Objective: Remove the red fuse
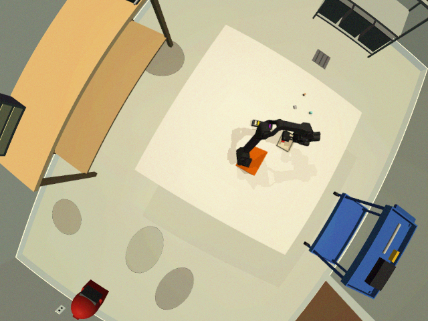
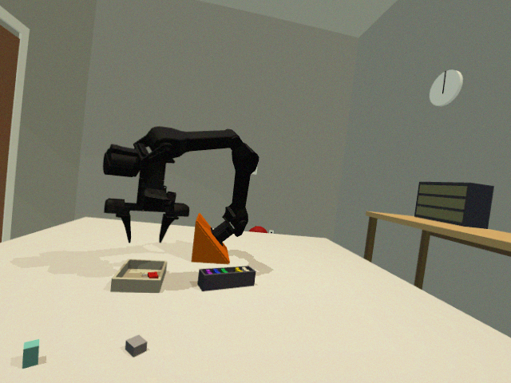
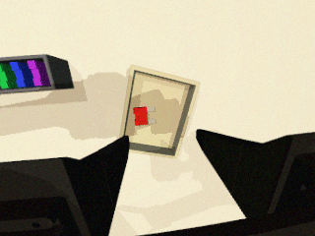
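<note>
The red fuse (image 1: 283,140) (image 2: 152,274) (image 3: 141,116) lies flat on the floor of the tray, its pale prongs beside its red body. The beige tray (image 1: 283,149) (image 2: 136,285) (image 3: 189,118) stands on the table beside the fuse block. The dark fuse block (image 2: 227,282) (image 3: 61,74) holds purple, blue, green, yellow and white fuses, with a gap between green and yellow; in the top view it is partly hidden by the arm. My gripper (image 2: 144,242) (image 3: 162,137) is open and empty, its fingertips wide apart above the tray and clear of the fuse.
An orange wedge (image 1: 258,161) (image 2: 206,247) stands under the arm's base, behind the block and tray. A teal block (image 1: 310,112) (image 2: 30,354) and a grey cube (image 1: 294,107) (image 2: 136,345) lie on the table away from the tray. A small orange and dark item (image 1: 303,94) lies beyond them.
</note>
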